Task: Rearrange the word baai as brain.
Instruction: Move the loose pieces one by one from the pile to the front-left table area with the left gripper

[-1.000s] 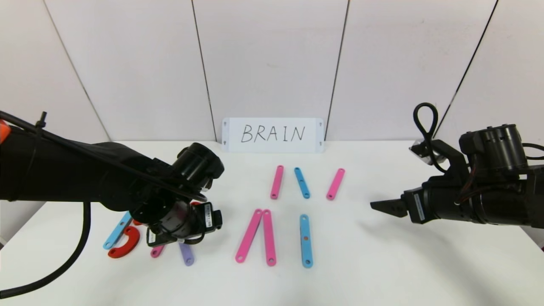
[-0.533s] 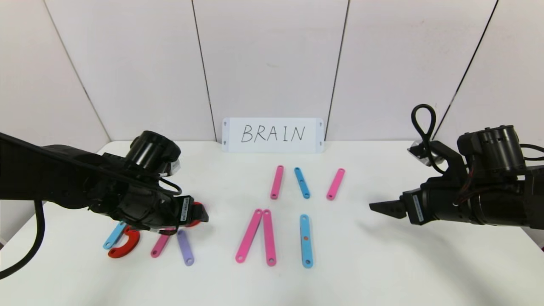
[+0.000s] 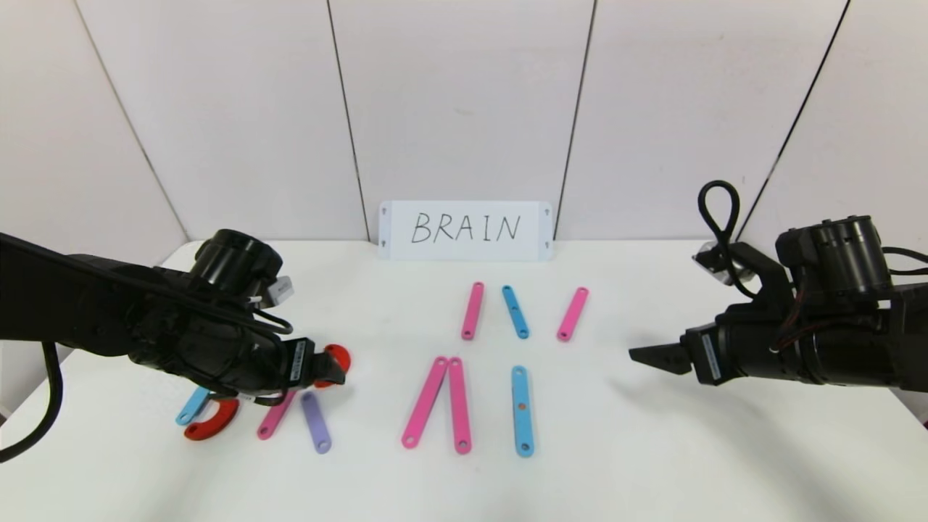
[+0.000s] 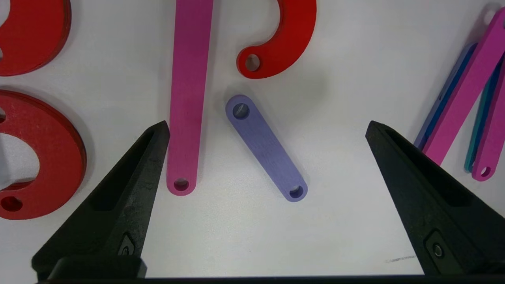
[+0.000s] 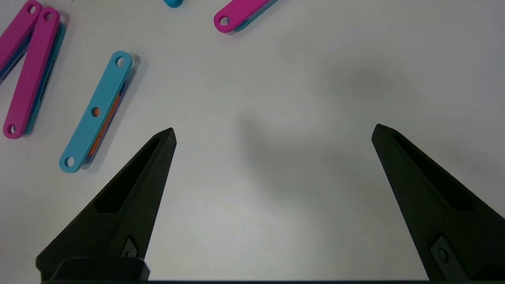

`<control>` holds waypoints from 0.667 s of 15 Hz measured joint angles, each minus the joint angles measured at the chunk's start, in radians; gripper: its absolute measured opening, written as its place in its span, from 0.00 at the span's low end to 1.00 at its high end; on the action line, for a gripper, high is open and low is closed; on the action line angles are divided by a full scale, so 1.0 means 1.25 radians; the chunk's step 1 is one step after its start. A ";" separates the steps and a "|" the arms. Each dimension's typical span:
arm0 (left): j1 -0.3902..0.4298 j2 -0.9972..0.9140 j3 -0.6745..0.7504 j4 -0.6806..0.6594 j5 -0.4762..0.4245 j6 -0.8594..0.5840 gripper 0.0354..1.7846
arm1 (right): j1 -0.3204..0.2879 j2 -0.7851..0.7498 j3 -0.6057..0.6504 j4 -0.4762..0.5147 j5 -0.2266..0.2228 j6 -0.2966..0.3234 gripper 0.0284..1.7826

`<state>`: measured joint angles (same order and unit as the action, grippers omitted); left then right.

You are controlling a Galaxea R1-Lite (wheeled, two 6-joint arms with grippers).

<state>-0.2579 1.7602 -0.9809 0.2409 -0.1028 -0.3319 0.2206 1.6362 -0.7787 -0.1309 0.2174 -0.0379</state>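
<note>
The letters lie flat on the white table. At the left are a blue bar, a red C-curve, a pink bar, a purple bar and another red curve. My left gripper hovers over this group, open and empty. In the left wrist view the gripper frames the purple bar, the pink bar and the red curve. My right gripper hangs open and empty over bare table.
Two long pink bars form a narrow V at the centre, with a blue bar to their right. Behind them lie a pink, a blue and a pink bar. A white BRAIN card leans on the wall.
My left arm has moved a little to the left and turned slightly, uncovering more of the pink and purple bars and the red curve. My right arm has barely moved.
</note>
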 joint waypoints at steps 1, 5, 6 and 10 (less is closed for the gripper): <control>0.001 0.007 0.002 0.000 0.002 0.001 0.97 | 0.000 0.000 0.000 0.000 0.000 0.000 0.97; 0.002 0.028 0.004 0.000 0.006 0.000 0.97 | 0.000 0.001 0.000 0.000 0.000 0.000 0.97; 0.002 0.030 0.004 0.000 0.006 0.000 0.97 | 0.000 0.001 0.000 0.000 0.000 0.000 0.97; 0.001 0.036 0.004 0.000 0.001 0.000 0.97 | 0.000 0.001 0.000 0.000 0.000 0.000 0.97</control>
<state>-0.2572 1.8055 -0.9760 0.2413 -0.1013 -0.3323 0.2206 1.6377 -0.7791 -0.1309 0.2174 -0.0379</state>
